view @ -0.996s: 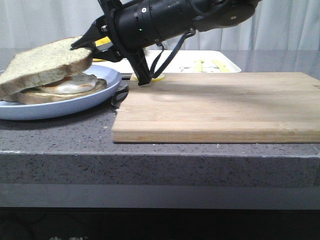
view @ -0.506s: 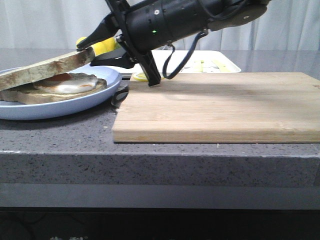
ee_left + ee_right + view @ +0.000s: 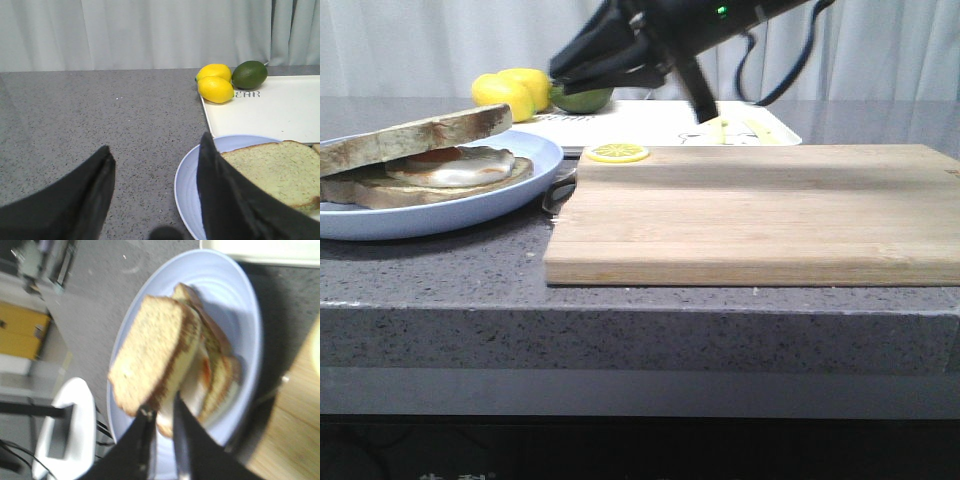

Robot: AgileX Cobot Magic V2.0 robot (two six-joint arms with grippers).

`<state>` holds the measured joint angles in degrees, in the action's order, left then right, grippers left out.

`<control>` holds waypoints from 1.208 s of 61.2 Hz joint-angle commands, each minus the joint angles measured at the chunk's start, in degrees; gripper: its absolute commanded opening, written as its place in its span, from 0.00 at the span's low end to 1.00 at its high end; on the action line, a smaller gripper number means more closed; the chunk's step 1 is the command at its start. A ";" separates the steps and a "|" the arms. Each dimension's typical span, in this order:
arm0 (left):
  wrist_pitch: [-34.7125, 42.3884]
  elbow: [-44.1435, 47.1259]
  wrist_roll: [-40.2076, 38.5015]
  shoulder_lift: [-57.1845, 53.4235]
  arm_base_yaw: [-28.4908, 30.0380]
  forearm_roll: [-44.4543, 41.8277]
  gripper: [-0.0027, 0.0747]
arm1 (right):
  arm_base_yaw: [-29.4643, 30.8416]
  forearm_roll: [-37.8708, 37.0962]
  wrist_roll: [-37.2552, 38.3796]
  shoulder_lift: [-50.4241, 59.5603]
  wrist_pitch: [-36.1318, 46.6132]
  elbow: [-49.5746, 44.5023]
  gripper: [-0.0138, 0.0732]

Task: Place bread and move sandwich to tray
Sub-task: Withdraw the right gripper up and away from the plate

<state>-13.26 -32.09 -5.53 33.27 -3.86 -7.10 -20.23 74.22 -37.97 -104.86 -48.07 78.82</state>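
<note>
The bread (image 3: 420,135) lies tilted on top of the sandwich (image 3: 455,172), whose fried egg shows beneath it, on the pale blue plate (image 3: 440,215) at the left. My right gripper (image 3: 558,72) hangs above and to the right of the plate, clear of the bread. In the right wrist view its fingers (image 3: 161,407) stand narrowly open with nothing between them, and the bread (image 3: 147,350) lies beyond. My left gripper (image 3: 155,155) is partly open over the bare counter beside the plate (image 3: 192,175). The white tray (image 3: 760,125) lies behind the cutting board.
A wooden cutting board (image 3: 760,210) fills the middle and right of the counter, with a lemon slice (image 3: 617,152) at its back left corner. Two lemons (image 3: 510,90) and an avocado (image 3: 582,100) sit by the tray's left end.
My right gripper let go of the bread, which settled onto the egg slice. The right arm then drew back up and to the right, away from the plate.
</note>
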 commanded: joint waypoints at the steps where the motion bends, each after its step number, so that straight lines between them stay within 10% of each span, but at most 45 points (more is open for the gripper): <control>1: 4.58 -1.90 0.09 0.38 -0.55 0.20 0.51 | 1.13 -5.11 -0.08 5.76 -3.70 1.10 0.07; 12: 4.58 -1.90 0.09 0.38 -0.55 0.20 0.51 | 2.79 -18.16 6.40 10.31 -6.16 1.10 0.09; 36: 4.58 -1.90 0.09 0.38 -0.55 0.20 0.51 | 3.07 -74.89 38.95 23.15 -11.34 1.10 0.09; 55: 4.58 -1.90 0.09 0.38 -0.55 0.20 0.51 | 13.76 -77.18 41.20 32.49 -12.10 -3.33 0.09; 74: 4.58 -1.90 0.09 0.38 -0.55 0.20 0.51 | 16.94 -74.22 41.40 51.04 10.00 -25.41 0.09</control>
<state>-13.26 -32.09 -5.53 33.27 -3.86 -7.10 -2.95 -0.43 3.41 -60.47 -47.87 57.45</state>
